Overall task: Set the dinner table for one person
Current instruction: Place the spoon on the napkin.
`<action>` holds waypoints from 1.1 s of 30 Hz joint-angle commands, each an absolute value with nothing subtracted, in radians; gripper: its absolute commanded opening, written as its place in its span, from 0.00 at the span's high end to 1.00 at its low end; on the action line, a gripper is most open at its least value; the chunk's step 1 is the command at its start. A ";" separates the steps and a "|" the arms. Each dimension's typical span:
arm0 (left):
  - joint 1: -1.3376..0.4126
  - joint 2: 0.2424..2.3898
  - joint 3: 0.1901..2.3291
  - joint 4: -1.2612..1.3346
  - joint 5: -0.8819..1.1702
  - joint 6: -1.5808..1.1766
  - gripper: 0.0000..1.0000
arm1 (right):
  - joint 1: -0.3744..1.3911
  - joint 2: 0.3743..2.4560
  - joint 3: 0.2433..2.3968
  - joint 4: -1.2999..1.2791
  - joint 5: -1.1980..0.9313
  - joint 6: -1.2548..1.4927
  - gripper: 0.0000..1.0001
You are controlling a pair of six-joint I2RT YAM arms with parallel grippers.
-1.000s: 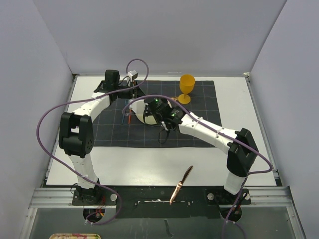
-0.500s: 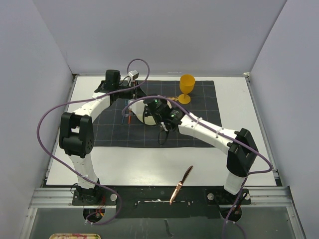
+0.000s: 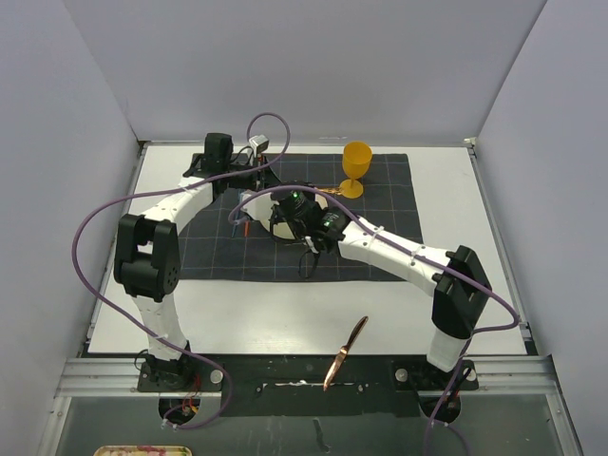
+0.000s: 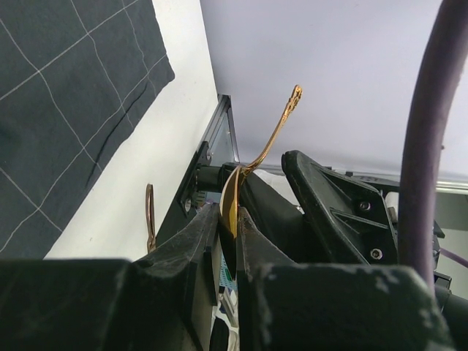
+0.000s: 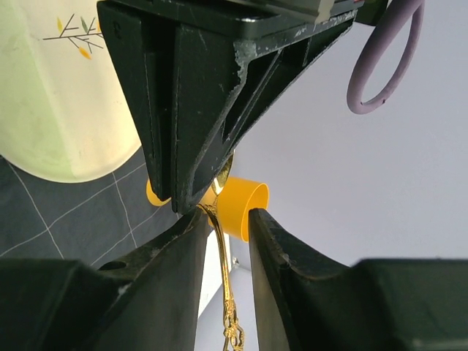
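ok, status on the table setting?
Left gripper shut on gold utensil. Right gripper open, handle showing between its fingers. Knife on bare dinner table, off the cloth.

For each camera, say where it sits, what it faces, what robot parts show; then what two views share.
Top external: high behind the left arm and right arm, looking down on the dinner table and cloth.
Left wrist: on the left arm, looking past the left claw, shut on a gold utensil, over the table edge to a wall.
Right wrist: on the right arm, looking through the open right claw at the plate and goblet.
Shared: both wrist views show the gold utensil.
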State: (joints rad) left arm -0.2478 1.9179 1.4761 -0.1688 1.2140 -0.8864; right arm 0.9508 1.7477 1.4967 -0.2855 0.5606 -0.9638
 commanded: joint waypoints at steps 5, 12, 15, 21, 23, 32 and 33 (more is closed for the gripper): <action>-0.242 1.936 1.524 -0.127 1.253 -0.872 1.00 | 0.962 1.708 1.606 -0.394 0.452 -0.795 0.67; -0.228 1.937 1.527 -0.145 1.255 -0.850 1.00 | 0.925 1.664 1.776 -0.635 0.173 -0.570 0.65; -0.226 1.934 1.530 -0.157 1.257 -0.830 1.00 | 0.841 1.662 1.874 -0.743 -0.053 -0.497 0.63; -0.224 1.938 1.579 -0.254 1.257 -0.731 1.00 | 0.700 1.671 1.913 -0.897 -0.360 -0.561 0.55; -0.224 1.938 1.591 -0.287 1.253 -0.699 1.00 | 0.645 1.681 1.925 -0.947 -0.444 -0.567 0.56; -0.228 1.928 1.614 -0.354 1.246 -0.635 1.00 | 0.502 1.787 2.060 -1.114 -0.635 -0.592 0.55; -0.228 1.927 1.617 -0.361 1.246 -0.629 1.00 | 0.500 1.784 2.054 -1.106 -0.626 -0.593 0.55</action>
